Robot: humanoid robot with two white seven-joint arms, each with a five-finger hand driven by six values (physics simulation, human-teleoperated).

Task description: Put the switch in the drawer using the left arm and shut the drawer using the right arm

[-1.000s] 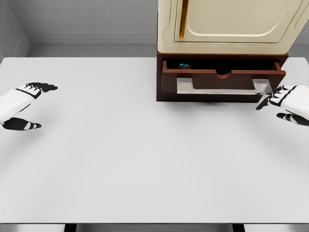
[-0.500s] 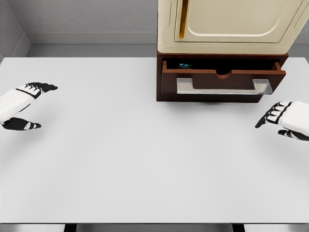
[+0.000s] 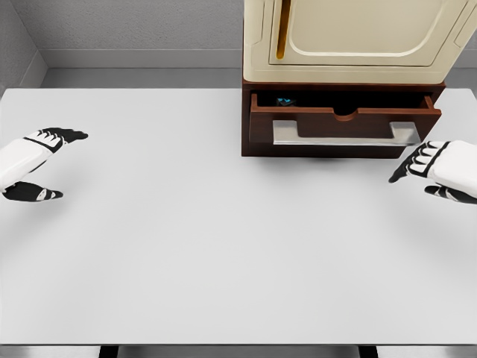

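The brown drawer (image 3: pixel 339 123) under the cream cabinet stands pulled out, its silver handle (image 3: pixel 343 134) facing me. Inside its left back corner a small dark switch with a blue glint (image 3: pixel 284 101) lies partly hidden by the drawer front. My right hand (image 3: pixel 421 171) hovers just below and to the right of the handle's right end, fingers spread, holding nothing. My left hand (image 3: pixel 41 164) rests far off at the table's left edge, open and holding nothing.
The cream cabinet (image 3: pixel 350 37) with a yellow bar sits on top of the drawer unit at the back right. The white table (image 3: pixel 194 239) runs from a grey back wall to the front edge.
My right hand dropped down away from the handle's right end, then came back up and slightly left toward it. The left hand and the drawer have not moved.
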